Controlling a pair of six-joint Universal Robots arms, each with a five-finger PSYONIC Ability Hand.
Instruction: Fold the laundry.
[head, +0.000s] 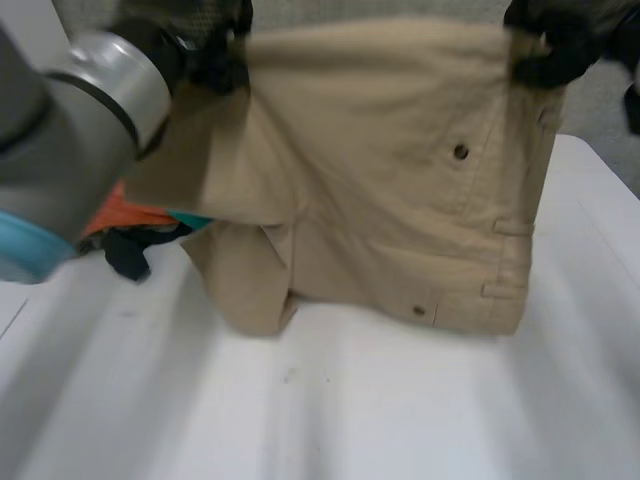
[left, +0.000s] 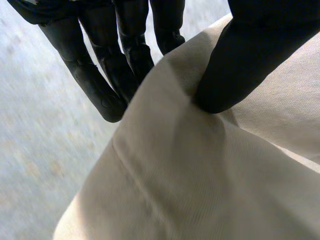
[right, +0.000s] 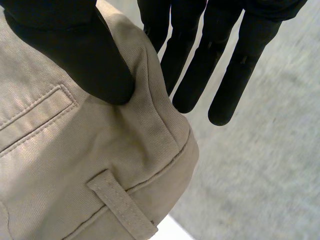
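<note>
Tan trousers (head: 380, 170) hang in the air above the white table (head: 330, 410), their lower end clear of it. My left hand (head: 215, 45) pinches the upper left edge of the cloth; in the left wrist view the thumb (left: 240, 60) presses the tan fabric (left: 200, 175) against the straight fingers (left: 100, 80). My right hand (head: 555, 45) holds the upper right corner at the waistband; in the right wrist view its thumb (right: 80, 55) clamps the waistband (right: 100, 150) against the fingers (right: 210, 55), beside a belt loop (right: 122, 205).
A pile of other laundry, orange (head: 125, 215), teal and dark pieces (head: 130, 252), lies on the table behind my left arm (head: 70, 130). A grey wall stands beyond the table's far edge.
</note>
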